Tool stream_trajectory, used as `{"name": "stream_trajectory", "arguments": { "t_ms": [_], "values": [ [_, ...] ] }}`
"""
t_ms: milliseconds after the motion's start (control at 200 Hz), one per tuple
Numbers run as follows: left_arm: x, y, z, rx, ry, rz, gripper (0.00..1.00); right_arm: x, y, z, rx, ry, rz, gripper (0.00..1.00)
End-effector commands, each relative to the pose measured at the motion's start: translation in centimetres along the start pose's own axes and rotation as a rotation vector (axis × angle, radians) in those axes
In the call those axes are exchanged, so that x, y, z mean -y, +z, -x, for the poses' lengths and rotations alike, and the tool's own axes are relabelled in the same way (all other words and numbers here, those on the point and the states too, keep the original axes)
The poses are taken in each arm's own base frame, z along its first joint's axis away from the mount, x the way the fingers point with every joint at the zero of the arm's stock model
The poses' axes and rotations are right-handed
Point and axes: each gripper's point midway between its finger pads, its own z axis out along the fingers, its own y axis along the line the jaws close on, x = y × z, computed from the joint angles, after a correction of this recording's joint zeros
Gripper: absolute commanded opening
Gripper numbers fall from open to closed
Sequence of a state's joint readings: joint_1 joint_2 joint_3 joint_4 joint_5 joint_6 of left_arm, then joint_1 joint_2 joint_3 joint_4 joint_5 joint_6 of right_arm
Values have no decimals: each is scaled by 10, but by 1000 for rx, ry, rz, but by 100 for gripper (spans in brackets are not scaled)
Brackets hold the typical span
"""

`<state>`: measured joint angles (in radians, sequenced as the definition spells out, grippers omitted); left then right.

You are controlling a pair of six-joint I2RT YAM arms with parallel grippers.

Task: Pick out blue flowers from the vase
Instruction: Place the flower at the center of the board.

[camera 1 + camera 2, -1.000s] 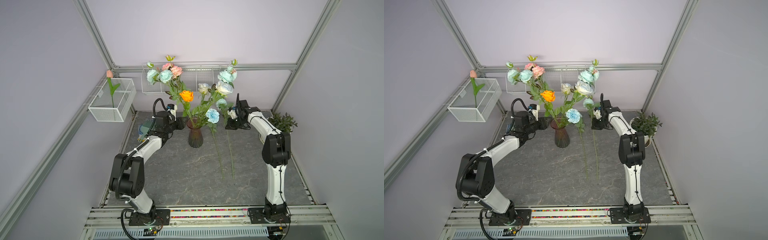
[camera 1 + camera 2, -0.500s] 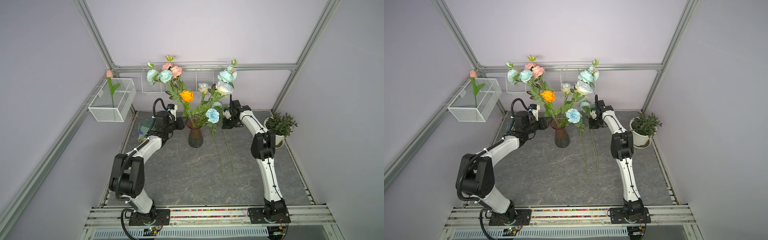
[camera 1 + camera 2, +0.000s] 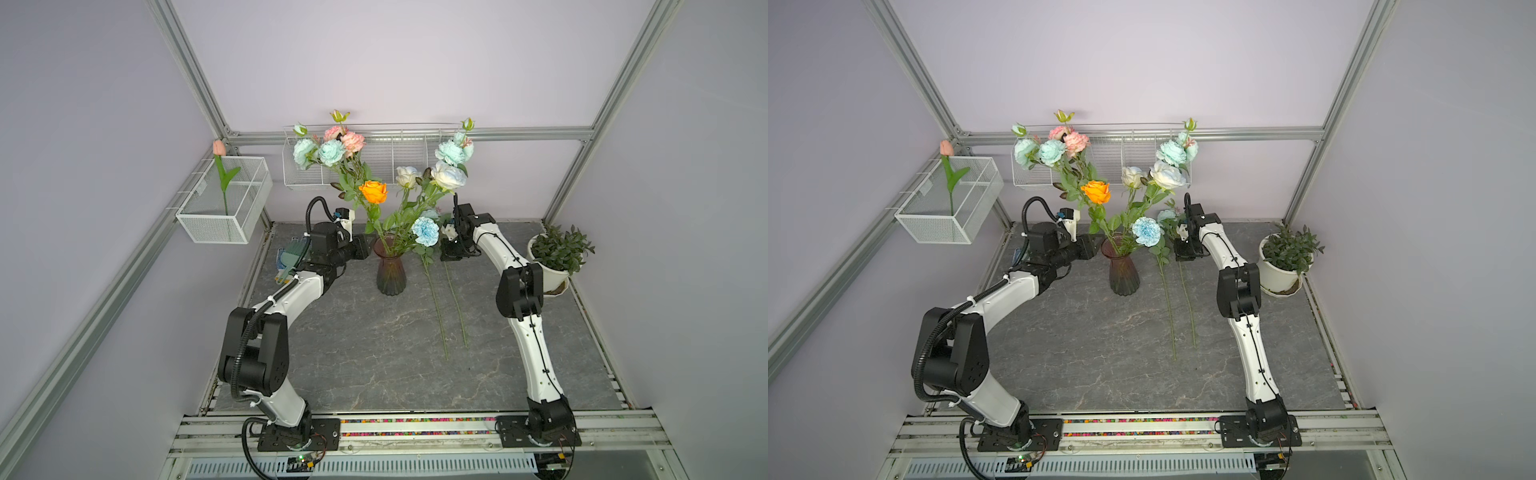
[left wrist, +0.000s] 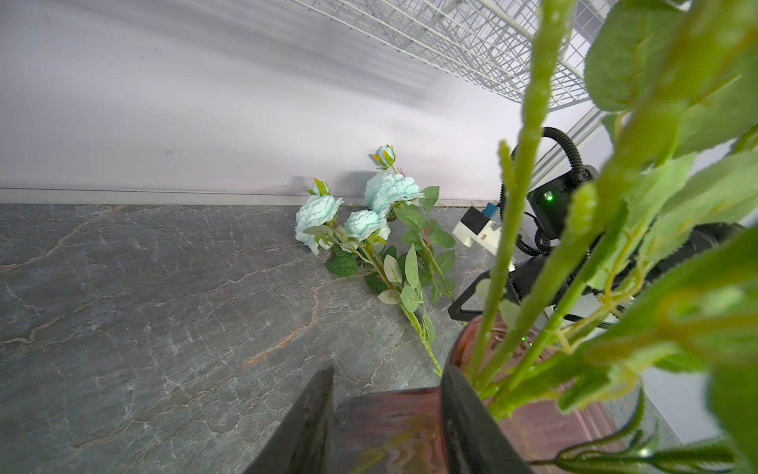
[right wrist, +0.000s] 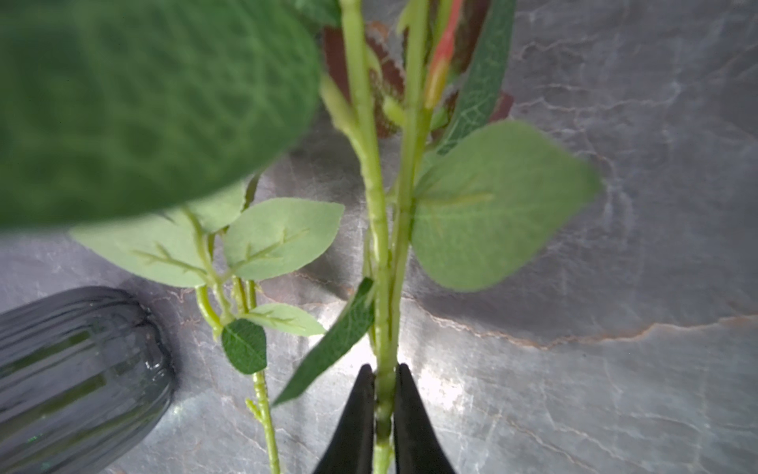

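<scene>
**Hidden, cropped, blurred**

Left wrist view: the vase (image 4: 389,427) and the fingers (image 4: 307,422) of the left gripper (image 4: 387,381) flanking it are cut off by the frame edge. The nearest stems and leaves (image 4: 656,246) are blurred.

Right wrist view: an out-of-focus leaf (image 5: 143,102) blocks much of the scene. The right gripper (image 5: 384,369) shows only its tips, and whether they pinch the blue flower stem (image 5: 379,246) between them cannot be told.

In a top view, a blue-green object (image 3: 291,257) is half hidden behind the left arm (image 3: 299,291).

My left gripper (image 3: 365,250) sits at the vase (image 3: 390,274) neck; my right gripper (image 3: 450,253) hangs low over two blue flowers (image 3: 426,230) lying on the table (image 3: 374,357).
</scene>
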<state>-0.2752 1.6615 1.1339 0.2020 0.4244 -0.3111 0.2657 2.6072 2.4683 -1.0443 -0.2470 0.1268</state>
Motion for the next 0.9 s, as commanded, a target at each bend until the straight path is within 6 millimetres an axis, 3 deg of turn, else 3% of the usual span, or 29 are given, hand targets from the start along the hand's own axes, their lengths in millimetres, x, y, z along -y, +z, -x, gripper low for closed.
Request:
{"name": "stream_trajectory", "arguments": {
  "t_ms": [0, 115, 210, 360, 480, 600, 800, 895],
  "values": [
    [6, 1, -3, -23, -3, -24, 45, 3, 5, 5, 18, -2, -18, 26],
    [8, 0, -2, -24, -1, -26, 46, 2, -1, 7, 27, -13, -33, 38],
    [7, -1, -1, -24, 1, -22, 45, -4, -21, 9, 45, -52, -64, 42],
    [7, 0, -2, -25, -1, -17, 45, -22, -81, 20, 162, -133, -168, 49],
    [4, -3, -1, -16, -3, 4, 45, -43, -130, 18, 288, -171, -192, 51],
    [3, -8, 0, -6, 6, 17, 45, -59, -167, -11, 385, -195, -197, 52],
    [4, -6, -1, -5, -1, 10, 44, -74, -229, -75, 499, -214, -265, 50],
    [3, -6, -1, 5, -8, 12, 44, -100, -261, -113, 561, -254, -256, 50]
  ]
}}
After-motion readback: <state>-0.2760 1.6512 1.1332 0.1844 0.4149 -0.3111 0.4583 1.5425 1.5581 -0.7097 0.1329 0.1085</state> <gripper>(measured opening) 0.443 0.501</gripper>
